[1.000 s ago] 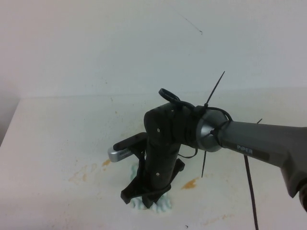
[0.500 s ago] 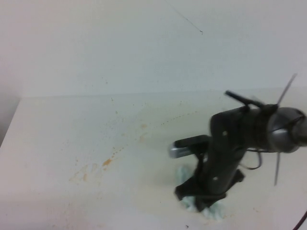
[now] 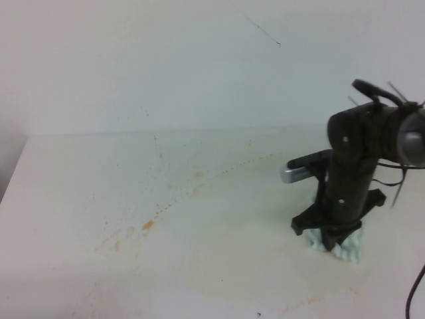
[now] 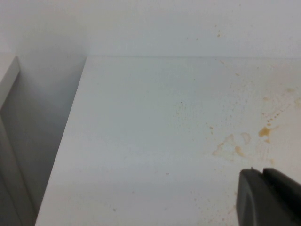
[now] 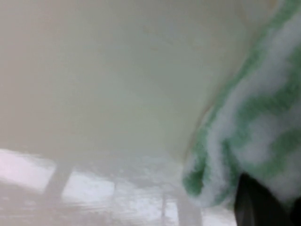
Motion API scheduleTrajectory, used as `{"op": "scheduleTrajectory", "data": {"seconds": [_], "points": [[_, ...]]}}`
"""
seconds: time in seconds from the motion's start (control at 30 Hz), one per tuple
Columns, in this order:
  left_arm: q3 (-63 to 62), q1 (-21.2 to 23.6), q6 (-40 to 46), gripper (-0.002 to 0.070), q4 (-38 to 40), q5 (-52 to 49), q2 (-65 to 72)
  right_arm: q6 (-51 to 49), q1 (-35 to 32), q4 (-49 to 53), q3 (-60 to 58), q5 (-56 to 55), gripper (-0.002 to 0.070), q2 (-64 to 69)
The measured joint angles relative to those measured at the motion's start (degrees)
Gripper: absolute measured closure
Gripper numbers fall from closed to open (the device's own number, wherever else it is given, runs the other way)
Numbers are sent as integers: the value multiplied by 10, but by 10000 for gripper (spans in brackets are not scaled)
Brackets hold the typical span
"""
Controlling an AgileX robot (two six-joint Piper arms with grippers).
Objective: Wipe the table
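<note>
One arm alone is at work on the white table [image 3: 99, 199]: the right gripper [image 3: 334, 240] points straight down near the table's right side, roughly midway between the near edge and the far wall [image 3: 166, 60]. Its jaws are drawn tight on a green-and-white cloth [image 3: 350, 251], which is pressed against the surface. The cloth bulges out below and to the right of the black gripper; in the right wrist view the cloth [image 5: 254, 117] is a fuzzy striped mass against the pale tabletop. Well apart from it, toward the near-left part of the table, lie orange-brown stains [image 3: 147, 225] — a small bright blot with fainter smears beside it, and a thin dotted trail curving off toward the far right. The left gripper [image 4: 270, 197] shows only as a dark corner in its own wrist view, above the left part of the table near those stains — whether it is open or closed cannot be told.
</note>
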State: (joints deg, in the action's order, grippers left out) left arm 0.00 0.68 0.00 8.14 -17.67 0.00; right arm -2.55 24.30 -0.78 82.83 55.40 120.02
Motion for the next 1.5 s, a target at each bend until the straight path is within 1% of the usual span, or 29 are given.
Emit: {"op": "scheduleTrajectory", "data": {"seconds": [0.23, 0.37, 0.47, 0.63, 0.73, 0.9, 1.17, 1.3, 1.5], "points": [[0, 0, 0, 678, 0, 0, 0, 14, 83, -2, 58, 19, 648, 38], [0, 0, 0, 678, 0, 0, 0, 18, 128, -33, 83, 15, 648, 51], [0, 0, 0, 679, 0, 0, 0, 18, 139, -60, 90, 6, 648, 54], [0, 0, 0, 679, 0, 0, 0, 14, 135, -62, 90, 11, 648, 55], [0, 0, 0, 678, 0, 0, 0, 7, 120, -62, 90, 19, 648, 55], [0, 0, 0, 679, 0, 0, 0, 7, 72, -60, 90, 32, 648, 55], [0, 0, 0, 678, 0, 0, 0, 5, -6, 28, 88, 67, 648, 38], [0, 0, 0, 679, 0, 0, 0, 5, -50, 37, 88, 75, 648, 35], [0, 0, 0, 679, 0, 0, 0, 17, -93, 43, 88, 92, 648, 35]]}}
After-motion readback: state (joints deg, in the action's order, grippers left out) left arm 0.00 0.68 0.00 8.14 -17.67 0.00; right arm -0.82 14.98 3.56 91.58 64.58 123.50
